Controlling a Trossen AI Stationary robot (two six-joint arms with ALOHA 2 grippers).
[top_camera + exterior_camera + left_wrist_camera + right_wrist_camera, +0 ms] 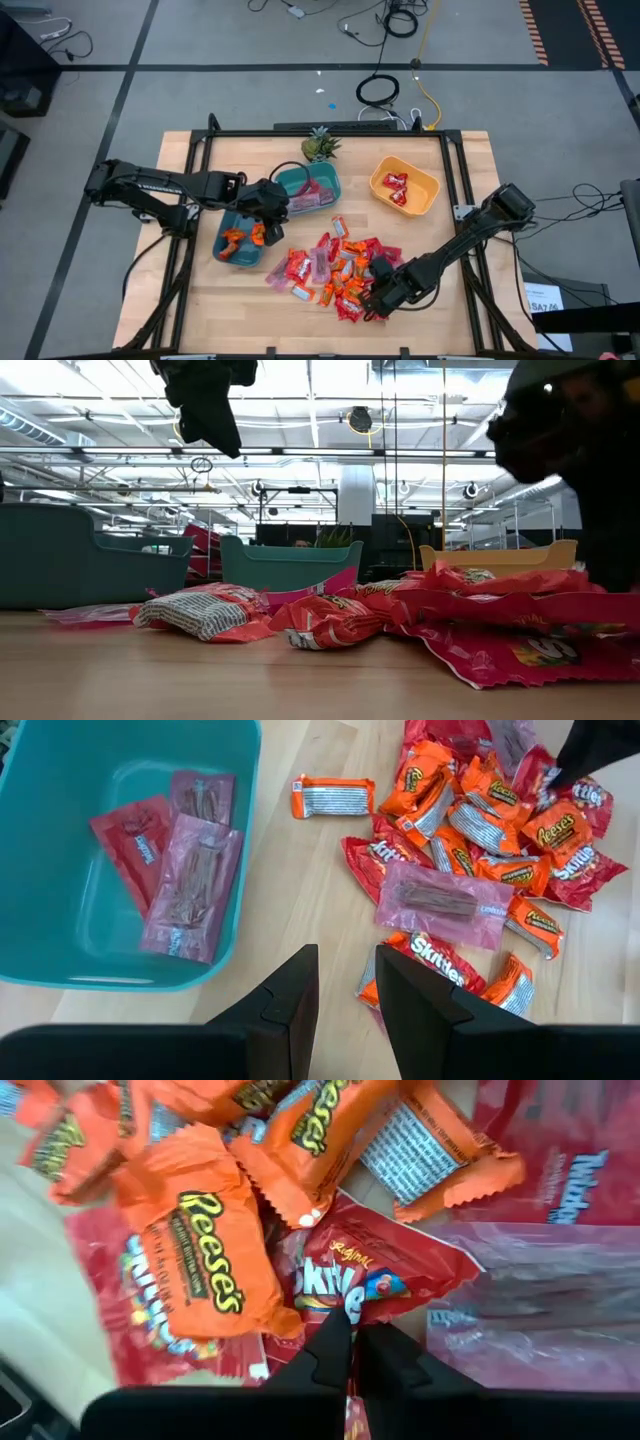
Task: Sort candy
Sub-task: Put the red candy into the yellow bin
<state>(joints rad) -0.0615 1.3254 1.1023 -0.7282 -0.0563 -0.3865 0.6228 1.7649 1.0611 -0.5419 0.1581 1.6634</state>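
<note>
Item: candy (335, 268), loose heap mid-surface (230, 310). Step: pick. Right claw (352, 1342) clenched on red Skittles pack (375, 1285) at heap edge; next, prob. lift clear, carry to yellow bowl (380, 178). Left claw (345, 985) part-open, nothing held, by teal bin (60, 780). Room: grey floor, cables.

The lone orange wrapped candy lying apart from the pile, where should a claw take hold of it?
Grip the flat orange wrapped candy across its narrow width at the middle, coming straight down. It lies flat on the wooden table with bare wood around it, so both long edges are free.
</note>
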